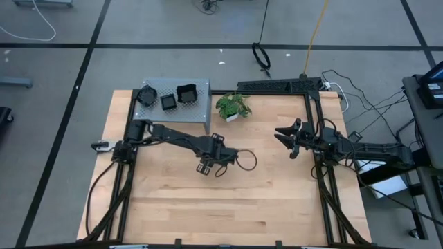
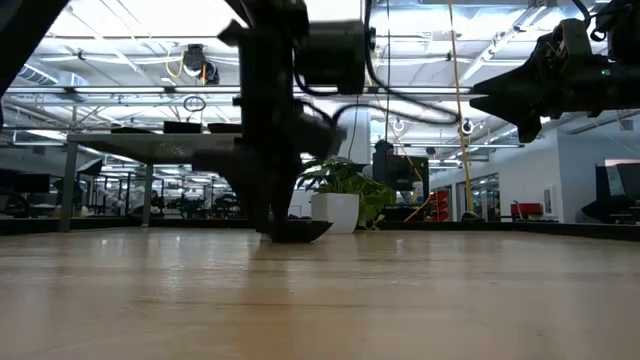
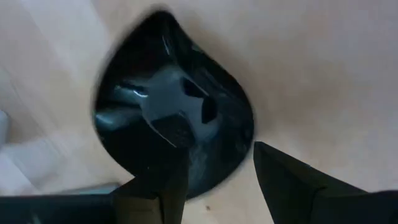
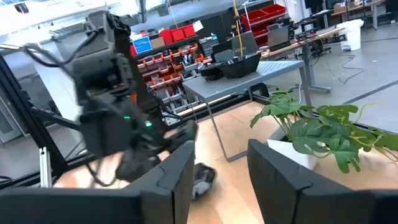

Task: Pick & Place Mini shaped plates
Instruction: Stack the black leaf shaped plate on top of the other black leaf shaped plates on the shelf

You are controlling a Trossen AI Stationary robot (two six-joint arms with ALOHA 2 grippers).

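Observation:
A black glossy teardrop-shaped mini plate (image 3: 168, 106) lies flat on the wooden table near its middle and also shows in the low view (image 2: 303, 232). My left gripper (image 3: 217, 155) points steeply down at it and is open, one finger over the plate's bowl and the other outside its rim. Three more black mini plates (image 1: 168, 102) sit on a grey raised platform (image 1: 201, 111) at the far left. My right gripper (image 1: 284, 134) hangs open in the air at the table's right side, with nothing between its fingers. My left gripper comes at the plate from above, slanting, with its open fingers on either side of the rim's rounded side (image 3: 239, 155). Whether a finger touches the plate I cannot tell. The plate lies flat on the table.
A small green potted plant (image 1: 233, 106) in a white pot stands at the far middle, just right of the platform. A black frame (image 1: 277, 86) runs along the far and right edges. The table's near half (image 1: 228, 214) is bare wood.

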